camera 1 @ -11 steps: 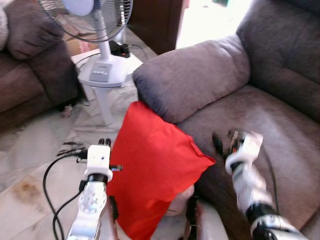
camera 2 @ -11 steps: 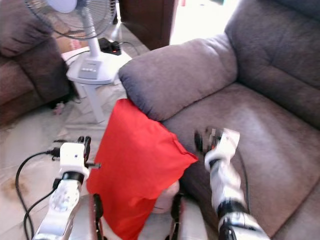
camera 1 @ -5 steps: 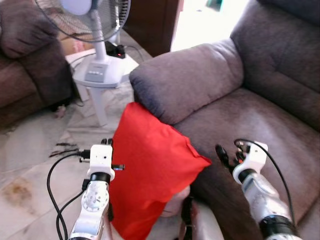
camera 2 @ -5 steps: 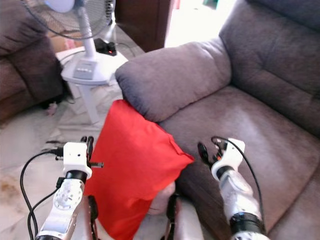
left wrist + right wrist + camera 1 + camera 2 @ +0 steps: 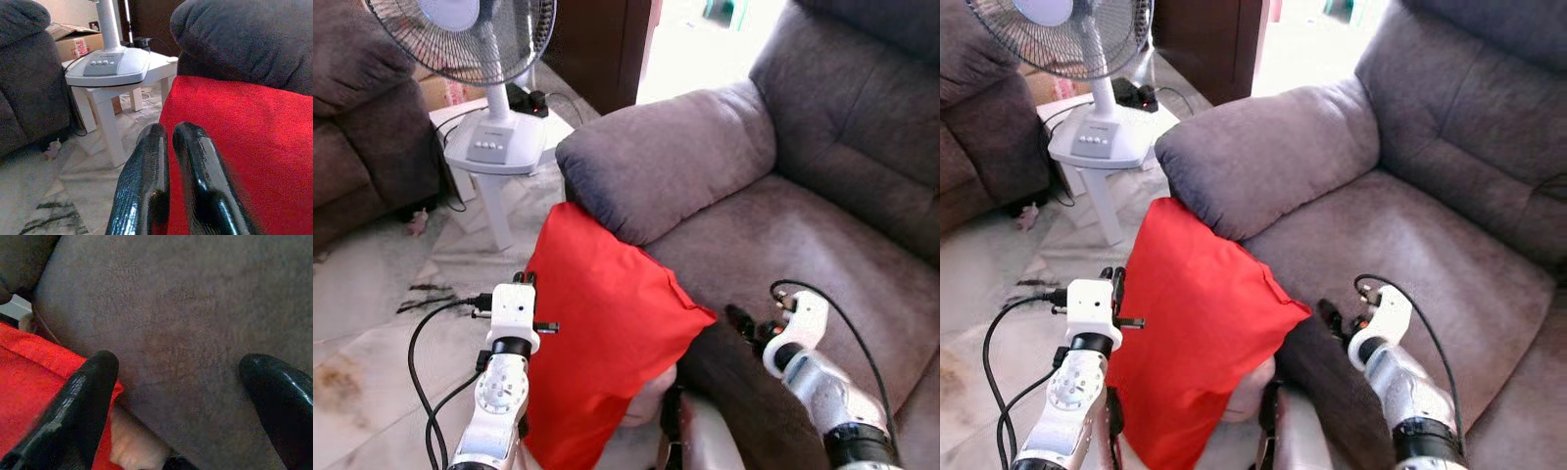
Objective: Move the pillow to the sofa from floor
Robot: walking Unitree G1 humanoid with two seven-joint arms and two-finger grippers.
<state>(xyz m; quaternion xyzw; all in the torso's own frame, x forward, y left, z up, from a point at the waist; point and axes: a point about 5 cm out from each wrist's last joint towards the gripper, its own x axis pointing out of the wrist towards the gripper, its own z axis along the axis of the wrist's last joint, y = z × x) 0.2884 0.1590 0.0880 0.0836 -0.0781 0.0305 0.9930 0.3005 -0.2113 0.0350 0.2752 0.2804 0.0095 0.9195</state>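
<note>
Left eye view: the red pillow (image 5: 602, 343) leans upright against the front of the grey sofa (image 5: 822, 225), its top corner tucked under the sofa's padded arm, its lower part down by the floor. Against the pillow's outer edge, away from the sofa seat, the left gripper (image 5: 168, 147) has its fingers pressed together on nothing. At the sofa seat's front edge, the right gripper (image 5: 181, 382) spreads its fingers wide, one fingertip near the pillow's corner.
</note>
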